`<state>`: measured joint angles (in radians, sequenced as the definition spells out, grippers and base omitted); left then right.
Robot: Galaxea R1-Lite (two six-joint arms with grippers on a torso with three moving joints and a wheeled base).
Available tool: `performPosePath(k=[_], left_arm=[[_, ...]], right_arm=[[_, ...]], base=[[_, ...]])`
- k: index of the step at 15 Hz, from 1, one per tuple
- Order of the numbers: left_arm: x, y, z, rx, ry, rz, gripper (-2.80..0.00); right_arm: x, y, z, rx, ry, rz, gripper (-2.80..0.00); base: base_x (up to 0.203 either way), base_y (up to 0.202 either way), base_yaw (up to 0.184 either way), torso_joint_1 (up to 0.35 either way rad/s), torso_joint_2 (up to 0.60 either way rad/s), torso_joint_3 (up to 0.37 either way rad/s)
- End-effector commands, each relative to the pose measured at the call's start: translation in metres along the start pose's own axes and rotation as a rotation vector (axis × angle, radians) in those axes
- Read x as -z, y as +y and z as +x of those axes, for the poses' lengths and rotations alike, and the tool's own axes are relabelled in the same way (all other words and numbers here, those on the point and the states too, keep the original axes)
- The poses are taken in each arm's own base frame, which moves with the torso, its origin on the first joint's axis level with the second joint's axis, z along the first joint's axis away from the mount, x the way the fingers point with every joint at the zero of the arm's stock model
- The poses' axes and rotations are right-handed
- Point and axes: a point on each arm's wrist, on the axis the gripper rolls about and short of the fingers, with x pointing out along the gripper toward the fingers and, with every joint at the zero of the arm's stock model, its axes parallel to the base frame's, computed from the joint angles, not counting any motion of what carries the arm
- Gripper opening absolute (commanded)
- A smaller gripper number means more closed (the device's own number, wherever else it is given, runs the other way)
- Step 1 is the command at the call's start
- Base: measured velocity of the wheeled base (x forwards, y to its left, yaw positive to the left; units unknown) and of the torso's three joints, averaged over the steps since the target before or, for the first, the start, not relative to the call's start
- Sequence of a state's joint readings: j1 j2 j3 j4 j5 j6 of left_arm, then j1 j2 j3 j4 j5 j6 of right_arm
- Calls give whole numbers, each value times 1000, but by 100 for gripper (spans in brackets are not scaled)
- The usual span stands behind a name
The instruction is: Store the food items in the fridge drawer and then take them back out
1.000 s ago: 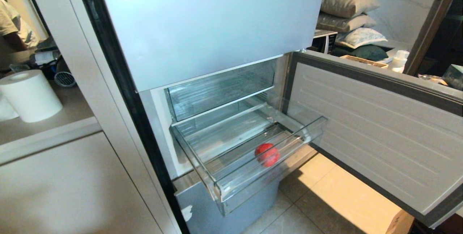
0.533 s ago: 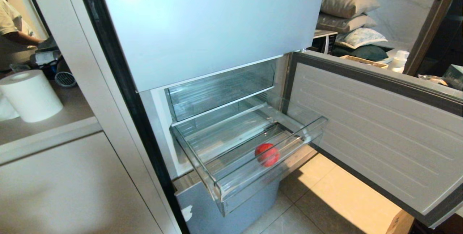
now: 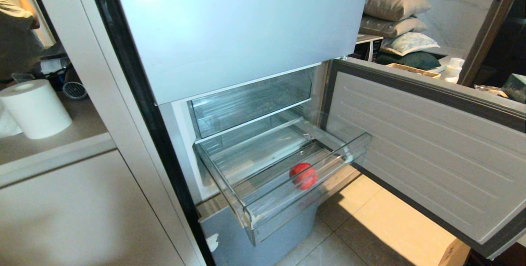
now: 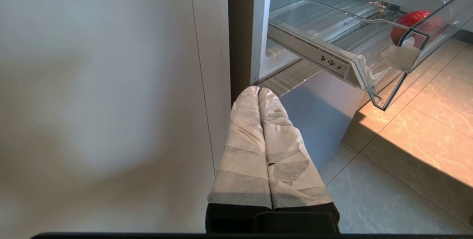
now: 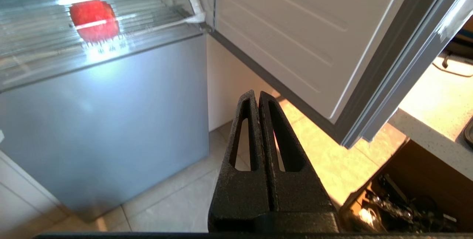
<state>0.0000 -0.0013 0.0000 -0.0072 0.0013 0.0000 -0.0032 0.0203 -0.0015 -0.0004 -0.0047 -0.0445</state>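
From the head camera, the clear fridge drawer (image 3: 283,175) is pulled out of the fridge, under a second clear bin that sits pushed in above it. The red apple-like fruit (image 3: 303,175) lies inside the drawer, close to the drawer's front lip and toward its right half. To the right of the drawer the fridge door (image 3: 423,151) stands swung open, with its ribbed white inner face showing. Left of the drawer, beyond the cabinet wall, a white paper roll (image 3: 35,107) stands on a counter, and a person's sleeve shows behind it. Neither arm appears here.

In the left wrist view, the left gripper (image 4: 258,91) has its tape-wrapped fingers pressed together, grasping nothing, and hangs below the drawer's left corner, near the cabinet edge. The red fruit (image 4: 408,23) shows through the drawer's clear front.

In the right wrist view, the right gripper (image 5: 257,95) is clenched with its black fingers touching, holding nothing, below the drawer's right end and under the open door (image 5: 295,28). The red fruit (image 5: 94,17) shows through the drawer's front wall (image 5: 48,54).
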Motion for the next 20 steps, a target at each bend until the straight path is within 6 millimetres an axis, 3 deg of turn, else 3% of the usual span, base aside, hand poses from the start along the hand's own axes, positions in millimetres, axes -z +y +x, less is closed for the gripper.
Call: performPosePath(k=[1, 9, 18, 20], left_arm=[[0, 0, 0, 0, 2, 0, -280], [0, 0, 0, 0, 2, 0, -280], [0, 0, 0, 0, 2, 0, -280], [0, 0, 0, 0, 2, 0, -280]], right_arm=[[1, 0, -1, 2, -14, 3, -280], [1, 0, -1, 8, -15, 38, -280], [1, 0, -1, 6, -11, 53, -280], [-1, 0, 5, 3, 72, 52, -280]], base=[[0, 0, 0, 0, 0, 0], [0, 0, 10, 0, 0, 1], [2, -8, 173, 4, 3, 2], [3, -9, 143, 3, 2, 2]])
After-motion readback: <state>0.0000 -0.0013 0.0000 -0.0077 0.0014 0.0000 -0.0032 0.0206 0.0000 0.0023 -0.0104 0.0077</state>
